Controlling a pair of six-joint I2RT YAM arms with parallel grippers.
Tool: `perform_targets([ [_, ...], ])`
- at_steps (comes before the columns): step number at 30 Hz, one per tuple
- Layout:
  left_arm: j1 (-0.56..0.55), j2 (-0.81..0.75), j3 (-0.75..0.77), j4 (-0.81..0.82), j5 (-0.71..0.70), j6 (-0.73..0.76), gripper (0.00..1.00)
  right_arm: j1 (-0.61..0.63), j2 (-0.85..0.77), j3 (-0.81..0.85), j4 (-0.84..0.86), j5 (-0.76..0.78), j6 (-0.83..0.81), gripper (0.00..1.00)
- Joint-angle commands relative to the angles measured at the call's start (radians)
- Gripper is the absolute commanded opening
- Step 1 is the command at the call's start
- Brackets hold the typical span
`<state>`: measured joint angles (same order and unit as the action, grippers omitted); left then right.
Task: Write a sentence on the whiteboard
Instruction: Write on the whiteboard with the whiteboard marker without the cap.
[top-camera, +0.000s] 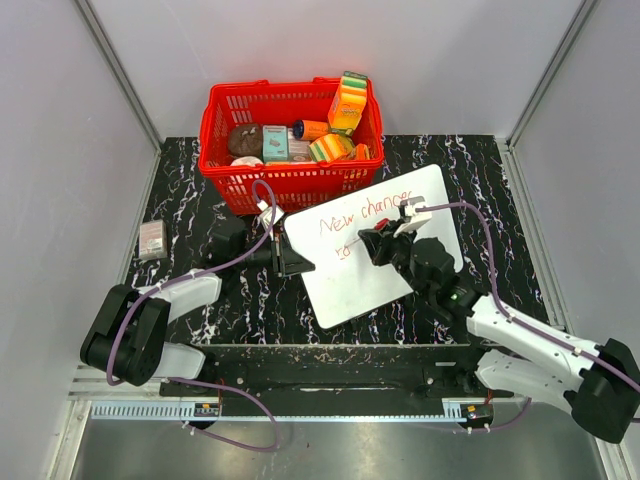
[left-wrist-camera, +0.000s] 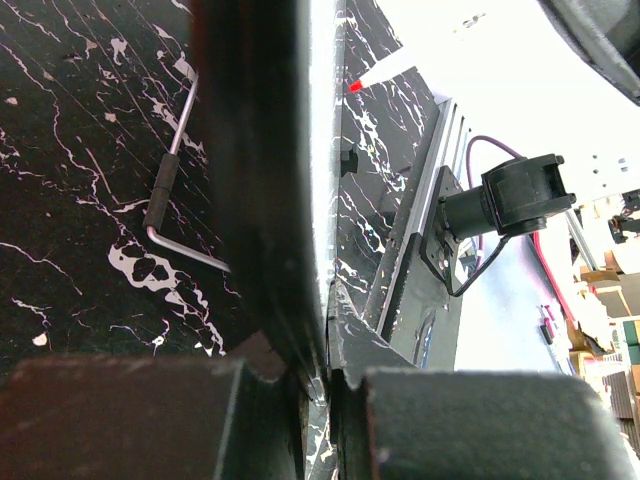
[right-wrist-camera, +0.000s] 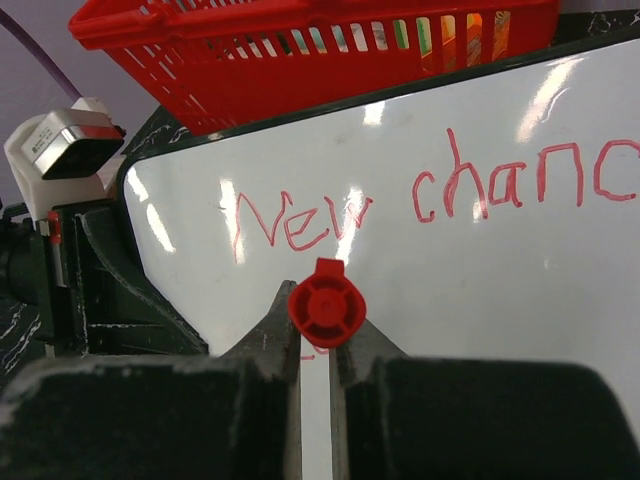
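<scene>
whiteboard (top-camera: 350, 295) is held up on edge, skewed, above the black marble table (top-camera: 240, 300), its far corner just in front of the red basket (top-camera: 300, 183). the sentence (top-camera: 355, 215) reads "new chanc…" in red along the upper part. a few letters are begun on a line below, too small to read surely. judged roughly half written.

left gripper (top-camera: 290, 258): at the board's left edge. in the left wrist view the thin edge sits between nearly closed fingers, so it seems to be pinching the board to steady it.

right gripper (top-camera: 372, 243): closed on a red marker (right-wrist-camera: 327, 305), held along the fingers with its butt end toward the wrist camera. the tip is at the lower line.

risks from here, as judgements:
- board is glossy and thin, held on one edge only. if the pinch slips, pen drag would slide or swivel the board and the letters would run crooked.
- marker is gripped by two narrow fingers. sideways load on a stroke could twist it in the grip, so the tip lifts or skips.
- too much push would splay the tip or shove the board toward the basket. too little would leave gaps in the strokes.
- right wrist lies over the end of the top line. moving rightward on the lower line, it could smear that ink.
</scene>
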<state>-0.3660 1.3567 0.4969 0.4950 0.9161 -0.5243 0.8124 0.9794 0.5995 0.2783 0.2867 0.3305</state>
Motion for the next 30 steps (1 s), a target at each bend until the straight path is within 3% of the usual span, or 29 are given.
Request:
perform_targets([
  [1, -0.022, 0.022, -0.023, -0.087, -0.042, 0.184, 0.00, 0.002, -0.087, -0.004, 0.028, 0.003, 0.008, 0.00],
  [7, -0.022, 0.024, -0.023, -0.087, -0.042, 0.185, 0.00, -0.001, -0.119, 0.016, -0.011, 0.043, -0.022, 0.00],
  [12, -0.022, 0.018, -0.024, -0.088, -0.046, 0.185, 0.00, -0.041, -0.127, 0.025, -0.019, -0.020, -0.039, 0.00],
  [18, -0.022, 0.016, -0.026, -0.090, -0.046, 0.185, 0.00, -0.260, -0.169, -0.004, -0.053, -0.222, 0.061, 0.00],
  [30, -0.022, 0.022, -0.023, -0.087, -0.046, 0.185, 0.00, -0.268, -0.243, -0.083, -0.060, -0.254, 0.053, 0.00],
])
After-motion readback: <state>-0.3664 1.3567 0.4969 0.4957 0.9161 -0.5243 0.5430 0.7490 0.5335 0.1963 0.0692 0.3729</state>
